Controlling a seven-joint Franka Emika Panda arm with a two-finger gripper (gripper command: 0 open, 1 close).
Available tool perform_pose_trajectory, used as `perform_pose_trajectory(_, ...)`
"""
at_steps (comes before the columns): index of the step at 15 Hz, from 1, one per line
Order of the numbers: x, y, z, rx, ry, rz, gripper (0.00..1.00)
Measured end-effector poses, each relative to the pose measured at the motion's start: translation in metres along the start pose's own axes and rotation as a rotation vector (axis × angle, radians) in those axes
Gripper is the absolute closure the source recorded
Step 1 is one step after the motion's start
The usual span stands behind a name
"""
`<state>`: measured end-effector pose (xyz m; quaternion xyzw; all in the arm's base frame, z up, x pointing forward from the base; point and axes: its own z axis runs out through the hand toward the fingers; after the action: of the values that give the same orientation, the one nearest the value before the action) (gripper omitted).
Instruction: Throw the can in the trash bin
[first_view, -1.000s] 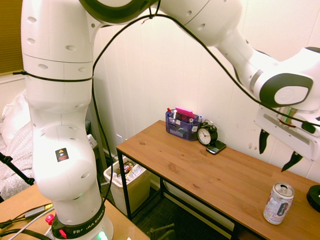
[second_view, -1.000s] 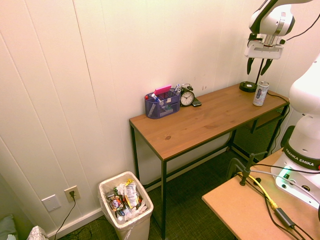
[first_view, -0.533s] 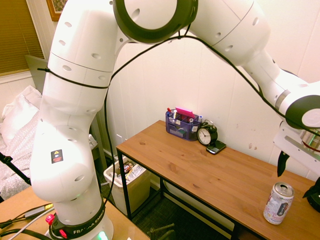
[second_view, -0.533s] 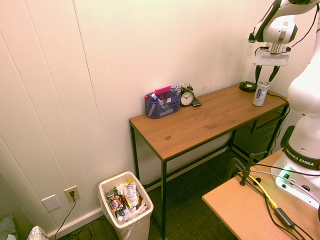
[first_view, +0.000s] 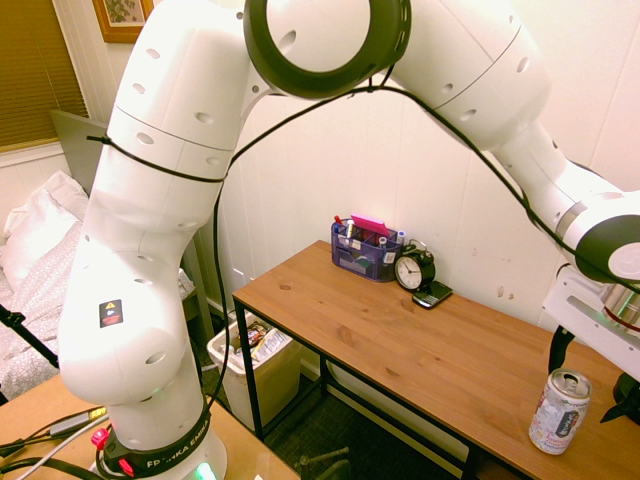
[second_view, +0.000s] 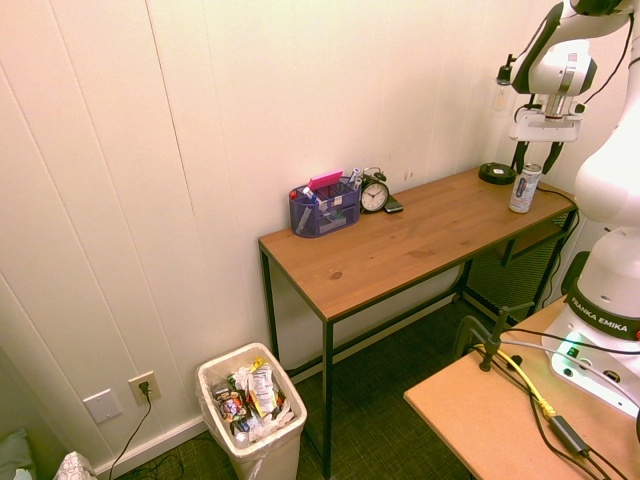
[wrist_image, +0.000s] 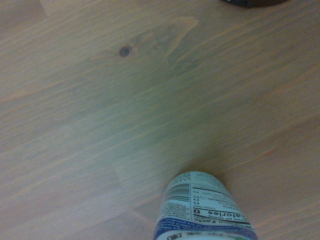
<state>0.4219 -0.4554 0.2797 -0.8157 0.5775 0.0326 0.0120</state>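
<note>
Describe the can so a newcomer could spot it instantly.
Start at the wooden table against the white panelled wall and follow it to the end farthest from the trash bin on the floor. The can stands upright there under the open claw. It is the table's only silver-white cylinder, unlike the blue organizer and black clock.

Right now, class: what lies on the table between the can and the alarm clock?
A small dark phone-like device. The first exterior view shows it and otherwise only bare wooden table between the can and the alarm clock.
</note>
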Motion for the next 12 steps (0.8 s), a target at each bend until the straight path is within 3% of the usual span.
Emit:
perform_pose_trajectory(1, 0.0, 0.001, 0.001, -0.004, -0.001, -0.003, 1.0)
perform_pose_trajectory(12, -0.013, -0.007, 0.013, -0.023, -0.03, -0.041, 1.0)
